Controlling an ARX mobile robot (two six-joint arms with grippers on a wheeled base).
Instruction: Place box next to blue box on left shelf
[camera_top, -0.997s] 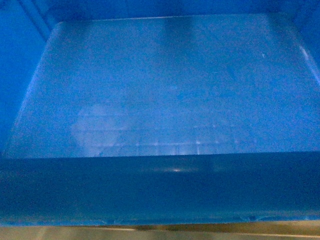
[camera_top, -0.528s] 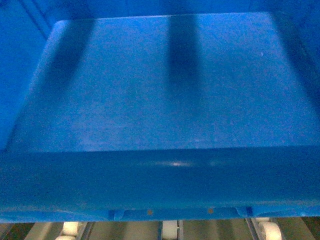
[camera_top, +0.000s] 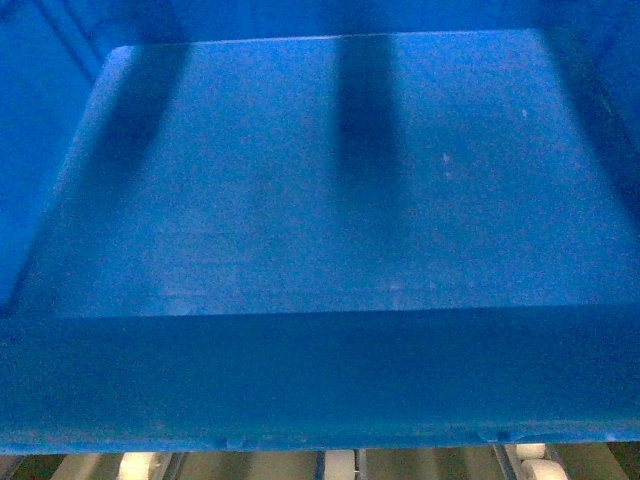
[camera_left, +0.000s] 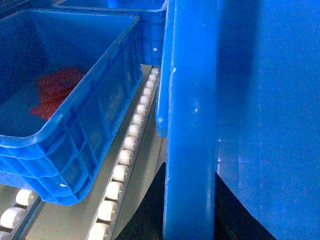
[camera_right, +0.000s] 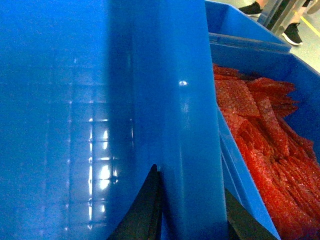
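The box (camera_top: 320, 200), a large bright-blue crate, fills the head view; I look down onto its smooth floor and near wall. My left gripper (camera_left: 190, 170) is shut on the box's left rim (camera_left: 190, 100), one dark finger on each side of the wall. My right gripper (camera_right: 190, 180) is shut on the right rim (camera_right: 175, 100) the same way. White rollers of the left shelf (camera_top: 340, 465) show just under the box's near wall. On the roller track (camera_left: 125, 155), a blue box (camera_left: 65, 115) holding red material (camera_left: 55, 90) sits just to the left.
A further blue crate (camera_left: 145, 10) stands behind the left one. Close against the held box's right side is another blue crate (camera_right: 250, 65) full of red mesh bags (camera_right: 260, 140). A person's shoes (camera_right: 295, 32) show on the floor at the far right.
A plain metal edge lay under the box's near wall earlier; white rollers now show there instead. The bright glare on the floor has given way to dark shadow bands.
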